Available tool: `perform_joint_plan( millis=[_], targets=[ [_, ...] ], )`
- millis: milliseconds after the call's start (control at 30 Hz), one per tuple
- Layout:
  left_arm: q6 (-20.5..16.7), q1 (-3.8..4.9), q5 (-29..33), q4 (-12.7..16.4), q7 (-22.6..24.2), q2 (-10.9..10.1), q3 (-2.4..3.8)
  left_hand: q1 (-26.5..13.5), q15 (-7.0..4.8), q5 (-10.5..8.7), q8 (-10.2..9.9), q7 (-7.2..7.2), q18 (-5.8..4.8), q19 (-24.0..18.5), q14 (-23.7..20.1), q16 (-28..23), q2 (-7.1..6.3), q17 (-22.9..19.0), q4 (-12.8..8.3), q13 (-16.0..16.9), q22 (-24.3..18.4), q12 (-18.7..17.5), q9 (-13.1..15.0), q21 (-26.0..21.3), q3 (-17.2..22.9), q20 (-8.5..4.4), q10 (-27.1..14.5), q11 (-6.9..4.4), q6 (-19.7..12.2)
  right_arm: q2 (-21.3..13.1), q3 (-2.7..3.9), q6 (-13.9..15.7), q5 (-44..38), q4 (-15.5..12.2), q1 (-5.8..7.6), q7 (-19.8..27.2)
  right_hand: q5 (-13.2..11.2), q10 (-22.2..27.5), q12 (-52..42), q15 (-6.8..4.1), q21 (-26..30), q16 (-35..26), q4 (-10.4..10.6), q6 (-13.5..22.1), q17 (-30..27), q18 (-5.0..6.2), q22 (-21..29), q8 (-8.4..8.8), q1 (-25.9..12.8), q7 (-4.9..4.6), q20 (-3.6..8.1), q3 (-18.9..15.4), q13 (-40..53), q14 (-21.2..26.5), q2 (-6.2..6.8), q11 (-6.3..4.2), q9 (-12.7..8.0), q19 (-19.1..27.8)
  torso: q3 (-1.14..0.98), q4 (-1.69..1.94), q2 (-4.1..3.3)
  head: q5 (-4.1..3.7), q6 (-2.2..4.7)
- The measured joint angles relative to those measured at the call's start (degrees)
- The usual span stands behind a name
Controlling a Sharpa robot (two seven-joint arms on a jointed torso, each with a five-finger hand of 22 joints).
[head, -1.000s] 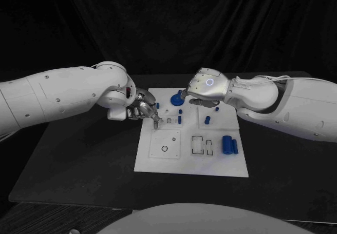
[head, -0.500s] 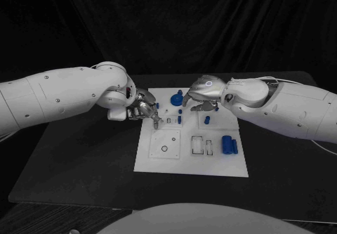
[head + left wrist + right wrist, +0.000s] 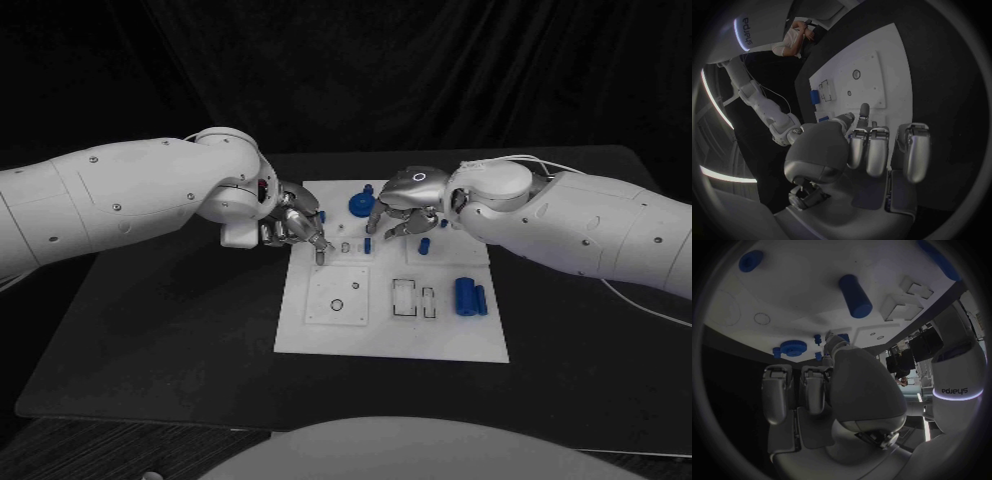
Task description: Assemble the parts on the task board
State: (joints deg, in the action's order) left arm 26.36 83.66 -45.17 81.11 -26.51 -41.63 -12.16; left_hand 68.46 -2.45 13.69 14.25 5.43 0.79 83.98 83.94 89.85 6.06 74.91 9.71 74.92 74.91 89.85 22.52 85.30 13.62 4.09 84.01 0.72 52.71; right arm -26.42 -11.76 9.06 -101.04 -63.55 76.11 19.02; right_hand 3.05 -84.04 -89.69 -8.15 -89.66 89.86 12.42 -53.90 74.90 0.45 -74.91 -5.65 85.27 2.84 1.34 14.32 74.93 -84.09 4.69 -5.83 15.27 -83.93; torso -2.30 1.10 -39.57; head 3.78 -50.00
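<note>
The white task board (image 3: 332, 335) lies in the middle of the table. My left hand (image 3: 296, 228) hovers at its far left edge with fingers curled, and one fingertip (image 3: 864, 111) points down toward the board's surface. My right hand (image 3: 401, 215) hangs over the far middle of the board, fingers bent down beside a blue gear (image 3: 361, 205) and above a small blue peg (image 3: 369, 243). The right wrist view shows the gear (image 3: 791, 348), a blue cylinder (image 3: 856, 296) and a small blue piece (image 3: 844, 336) at a fingertip. Whether that hand grips it is hidden.
Two blue cylinders (image 3: 466, 296) lie at the board's right side, next to rectangular slots (image 3: 414, 298). A square panel with a round hole (image 3: 339, 303) sits near the board's left. Black table (image 3: 173, 340) surrounds the board.
My right hand has swung left and lowered over the far middle of the board, close to the gear. The left hand has stayed in place.
</note>
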Motion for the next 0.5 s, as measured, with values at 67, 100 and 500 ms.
perform_joint_plan(
  millis=[67, 100, 500],
  targets=[
    [-0.01, 0.0, 0.0, -0.01, 0.03, 0.02, 0.0, 0.0, 0.0, 0.0, 0.0, 0.0, 0.0, 0.0, 0.0, 0.0, 0.0, 0.0, 0.0, 0.0, 0.0, 0.0, 0.0, 0.0, 0.0, 0.0, 0.0, 0.0, 0.0, 0.4, 0.0, -1.01, 0.85, 0.57, -0.02, 0.71, 0.0, 0.01, -0.01, 0.0, 0.04, 0.0, 0.0, 0.0, 0.0, 0.01, 0.0, 0.07, -0.27, 0.0, 0.0, 0.0, 0.05, 0.0, -0.49, 0.0, -0.14, 0.0, 0.0, 0.0, 0.01, 0.0, 0.0],
    [-0.02, -0.01, 0.0, -0.01, 0.03, 0.02, 0.0, 0.0, 0.0, 0.0, 0.0, 0.0, 0.0, 0.0, 0.0, 0.0, 0.0, 0.0, 0.0, 0.0, 0.0, 0.0, 0.0, 0.0, 0.0, 0.0, 0.0, 0.0, 0.0, 0.56, 0.0, -1.41, 1.15, 0.78, -0.03, 0.97, 0.0, 0.01, -0.02, 0.0, 0.24, 0.0, 0.0, 0.0, 0.0, 0.01, 0.0, 0.07, -0.38, 0.0, 0.0, 0.0, 0.18, 0.0, -0.68, 0.0, -0.21, 0.0, 0.0, 0.0, 0.01, 0.0, 0.0],
    [-0.11, -0.07, 0.0, -0.03, 0.14, 0.03, 0.0, 0.0, 0.0, 0.23, 0.0, 0.0, 0.0, 0.0, 0.0, 0.0, 0.0, 0.0, -0.16, 0.0, 0.0, 0.0, 0.0, 0.0, 0.16, 0.0, 0.0, 0.0, 0.0, 1.87, 0.0, -4.97, 3.34, 1.87, -0.07, 2.82, 0.0, 0.03, -0.68, 0.0, 0.33, 0.0, 0.15, 2.24, 0.0, 0.01, 0.0, 1.86, 0.46, -0.07, 0.0, -0.53, 0.19, 0.0, -1.64, 0.01, -1.52, 0.0, 0.01, -0.02, 0.02, -0.02, 0.0]
  ],
)
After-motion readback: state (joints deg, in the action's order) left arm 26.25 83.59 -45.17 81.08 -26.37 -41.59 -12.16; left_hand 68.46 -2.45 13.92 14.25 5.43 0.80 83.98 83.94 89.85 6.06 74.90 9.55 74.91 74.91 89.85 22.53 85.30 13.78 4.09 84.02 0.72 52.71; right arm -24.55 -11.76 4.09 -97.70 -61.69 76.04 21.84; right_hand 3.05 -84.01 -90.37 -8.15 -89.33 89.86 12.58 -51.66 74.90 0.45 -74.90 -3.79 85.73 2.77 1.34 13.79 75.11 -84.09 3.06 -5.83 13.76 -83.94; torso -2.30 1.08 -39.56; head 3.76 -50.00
